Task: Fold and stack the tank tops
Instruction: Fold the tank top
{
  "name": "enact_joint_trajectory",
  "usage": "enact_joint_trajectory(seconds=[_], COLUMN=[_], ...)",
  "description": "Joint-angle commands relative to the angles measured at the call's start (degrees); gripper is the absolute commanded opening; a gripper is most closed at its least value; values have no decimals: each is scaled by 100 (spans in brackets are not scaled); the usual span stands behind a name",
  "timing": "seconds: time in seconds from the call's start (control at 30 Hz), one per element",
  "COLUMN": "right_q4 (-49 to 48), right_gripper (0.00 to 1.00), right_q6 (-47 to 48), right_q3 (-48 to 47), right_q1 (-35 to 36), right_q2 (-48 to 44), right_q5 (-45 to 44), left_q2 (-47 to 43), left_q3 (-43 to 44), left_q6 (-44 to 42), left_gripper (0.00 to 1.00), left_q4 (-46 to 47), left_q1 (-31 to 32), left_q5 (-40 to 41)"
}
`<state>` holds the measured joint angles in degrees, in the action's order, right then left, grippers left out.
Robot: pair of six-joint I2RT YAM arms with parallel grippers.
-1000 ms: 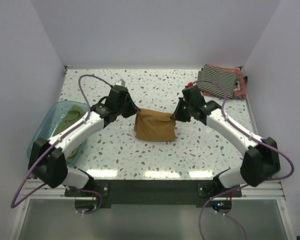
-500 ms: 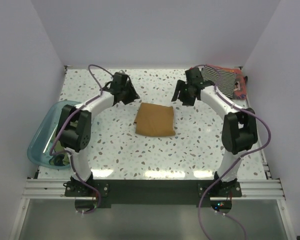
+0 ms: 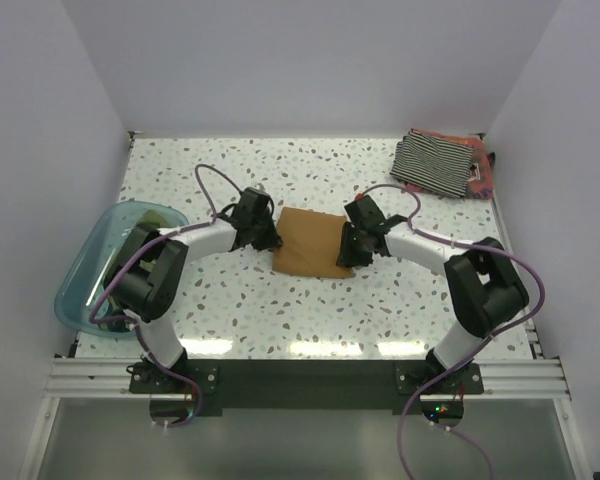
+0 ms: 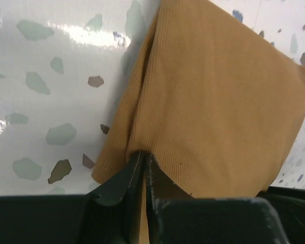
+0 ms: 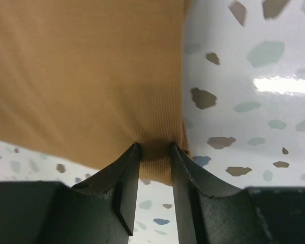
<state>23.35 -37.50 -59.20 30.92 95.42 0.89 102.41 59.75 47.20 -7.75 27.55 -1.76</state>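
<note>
- Tub (image 3: 80,275), translucent teal, sits at the counter's (image 3: 310,310) left edge. Some olive-green cloth (image 3: 148,214) shows inside it, mostly hidden behind the left arm.
- Left end effector (image 3: 264,232) is low on the counter at the left edge of the tan tank top (image 3: 310,243). In the wrist view its fingers (image 4: 129,178) are nearly together, with the cloth under their tips, not pinched between them, so it is not gripping the tan top.
- Tan tank top is folded into a rough rectangle and lies flat mid-counter between the two arms. The fold layers show along its left side.
- Right end effector (image 3: 348,248) is at the right edge of the tan top, also low. Its wrist view shows the two fingers (image 5: 127,178) apart over the fabric, not clamped on that edge.
- Striped tank top (image 3: 432,162), black and white, is loosely folded at the far right corner of the counter, well apart from the arms.
- Reddish tank top (image 3: 486,178) peeks out from under the striped one along its right side.
</note>
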Motion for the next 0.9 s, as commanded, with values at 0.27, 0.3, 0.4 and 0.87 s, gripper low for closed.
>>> enact_joint_trajectory(seconds=[0.27, 0.3, 0.4, 0.87], right_q4=[-297, -262, -156, 943], right_gripper=[33, 33, 34, 61], right_q6=[22, 136, 496, 1508], right_q3=[225, 120, -590, -3265], right_q1=[-314, -384, -665, -1070], right_q2=[284, 354, 845, 1744], right_q5=[-282, -273, -186, -361], left_q2=[-493, -572, -827, -924], left_q3=[-1139, -1245, -1615, -1114], left_q6=[833, 948, 1554, 1397], left_gripper=[4, 4, 4, 12], left_q4=[564, 660, 1009, 371], left_q1=[690, 751, 1067, 1569], left_q5=[369, 387, 361, 589])
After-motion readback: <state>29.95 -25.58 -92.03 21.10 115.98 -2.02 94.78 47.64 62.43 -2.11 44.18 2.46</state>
